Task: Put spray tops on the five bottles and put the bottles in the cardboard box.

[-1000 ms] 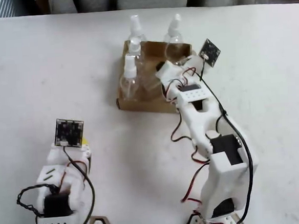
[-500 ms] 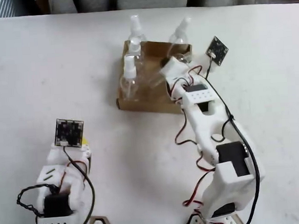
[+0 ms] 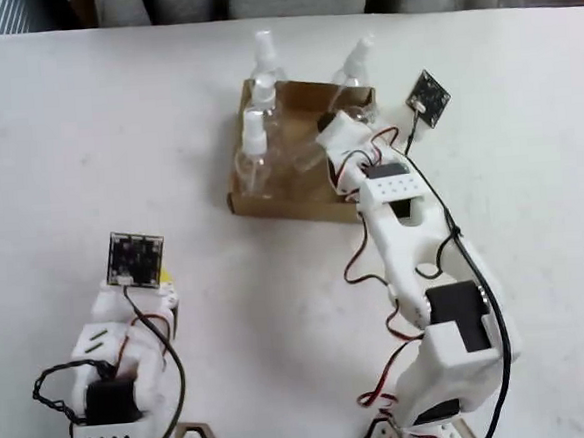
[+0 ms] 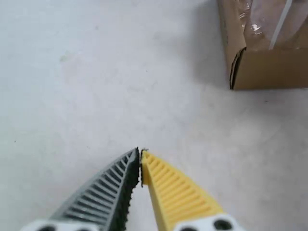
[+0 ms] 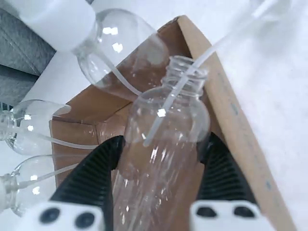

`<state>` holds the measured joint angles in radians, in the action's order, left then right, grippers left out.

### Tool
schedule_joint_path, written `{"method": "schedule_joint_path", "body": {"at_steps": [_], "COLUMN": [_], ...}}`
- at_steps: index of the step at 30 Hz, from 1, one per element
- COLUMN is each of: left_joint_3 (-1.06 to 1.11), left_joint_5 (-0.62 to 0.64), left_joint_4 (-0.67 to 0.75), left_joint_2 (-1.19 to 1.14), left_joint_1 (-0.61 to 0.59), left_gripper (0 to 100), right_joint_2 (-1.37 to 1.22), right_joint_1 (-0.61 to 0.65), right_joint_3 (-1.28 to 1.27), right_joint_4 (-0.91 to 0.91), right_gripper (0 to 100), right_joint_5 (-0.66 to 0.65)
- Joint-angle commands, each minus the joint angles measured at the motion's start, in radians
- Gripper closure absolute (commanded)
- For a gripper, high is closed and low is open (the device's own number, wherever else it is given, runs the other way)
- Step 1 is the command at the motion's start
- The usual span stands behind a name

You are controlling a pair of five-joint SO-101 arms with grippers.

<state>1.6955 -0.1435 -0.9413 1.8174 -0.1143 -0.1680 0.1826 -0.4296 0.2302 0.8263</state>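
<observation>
Spotted the right gripper (image 5: 163,149) pinching a clear bottle (image 5: 166,120) by its body, right against the wall of the cardboard box (image 5: 231,110). Neck open so far, with a spray top (image 3: 360,50) tilted above it, not seated, and only its dip tube (image 5: 183,82) poking down inside. Can count three capped bottles (image 3: 255,141) standing along the box's other side. As for the left gripper (image 4: 141,156) — pressed together on nothing, hanging over bare white surface (image 4: 96,72), well apart from the box.
</observation>
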Motion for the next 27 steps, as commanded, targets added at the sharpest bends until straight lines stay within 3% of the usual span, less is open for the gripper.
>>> {"method": "schedule_joint_path", "body": {"at_steps": [1,15,27], "left_joint_3": [-0.003,-0.003,-0.003], "left_joint_5": [-0.011,-0.011,-0.011], "left_joint_4": [0.006,0.006,0.008], "left_joint_2": [0.013,0.013,0.013], "left_joint_1": [0.008,0.008,0.008], "left_gripper": [97,97,97], "right_joint_2": [0.113,0.133,0.295], "right_joint_1": [-0.010,-0.019,-0.021], "right_joint_3": [0.015,0.015,0.014], "right_joint_4": [0.064,0.171,0.343], "right_gripper": [94.7,94.7,94.7], "right_joint_5": [0.000,-0.005,-0.005]}}
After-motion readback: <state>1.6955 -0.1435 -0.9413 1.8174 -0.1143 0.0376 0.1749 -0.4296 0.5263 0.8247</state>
